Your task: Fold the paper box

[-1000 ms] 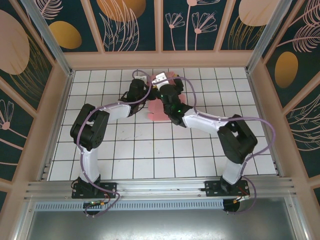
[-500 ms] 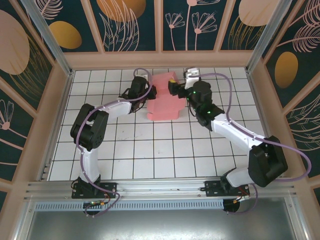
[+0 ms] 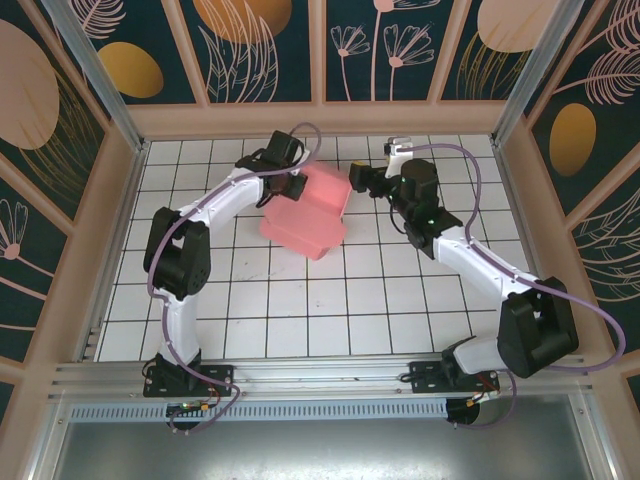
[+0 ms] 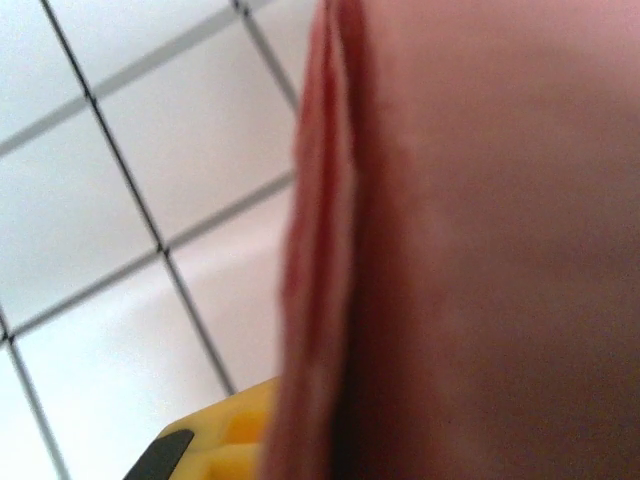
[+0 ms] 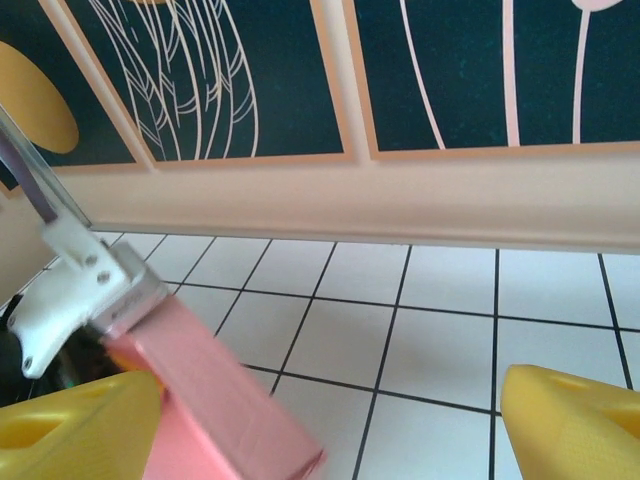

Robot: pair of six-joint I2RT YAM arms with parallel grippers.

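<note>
The paper box [image 3: 305,215] is a pink flat card box, held tilted above the tiles at the middle back. My left gripper [image 3: 288,182] is shut on its upper left edge. In the left wrist view the pink card [image 4: 470,250] sits right at the jaws, beside one yellow finger [image 4: 205,448]. My right gripper [image 3: 358,181] stands open just right of the box's upper right corner. In the right wrist view, the box's corner [image 5: 225,405] reaches in beside the left of the two wide-apart yellow fingertips [image 5: 575,420]. Nothing is clamped in the right gripper [image 5: 325,430].
The floor is white tiles [image 3: 330,300] with dark grout. A tan back wall ledge [image 5: 400,205] runs close behind the grippers, and framed side walls [image 3: 110,230] close in the cell. The arms' bases sit on the rail [image 3: 320,375] at the near edge.
The right arm has swung off the box to the right and now stands open beside it. The left arm has turned the box clockwise, shifting it slightly left and nearer.
</note>
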